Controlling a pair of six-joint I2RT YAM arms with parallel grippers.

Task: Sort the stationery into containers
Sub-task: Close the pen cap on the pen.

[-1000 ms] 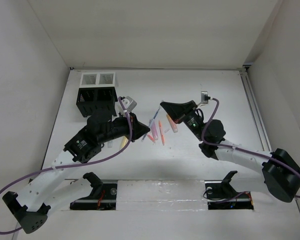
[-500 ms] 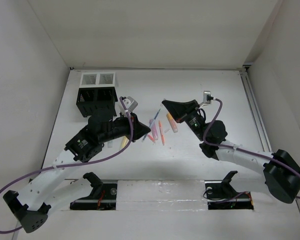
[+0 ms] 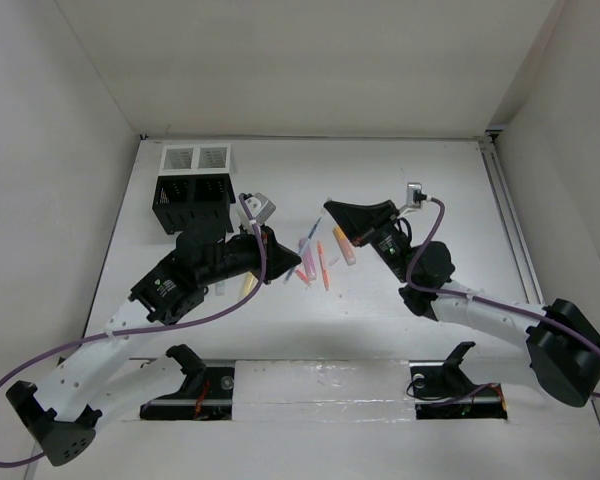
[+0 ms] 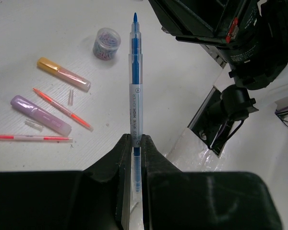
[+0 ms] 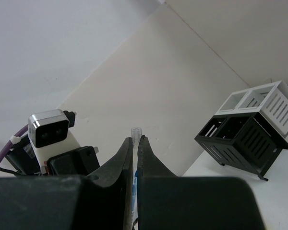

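Left hand (image 4: 134, 143) clamps blue pen (image 4: 135, 81) at lower centre. Right hand (image 5: 136, 143) clamps thin clear piece (image 5: 134, 131). Loose pens (image 3: 315, 262) lie at frame centre. Black organiser (image 3: 193, 203) and white organiser (image 3: 196, 158) stand upper left.

Bright even light, soft shadows; the left tool (image 4: 134, 140) looks blurred close-up.

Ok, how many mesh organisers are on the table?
2. The white organiser sits at the far left; the black organiser stands directly in front of it, toward the near edge. No others visible.
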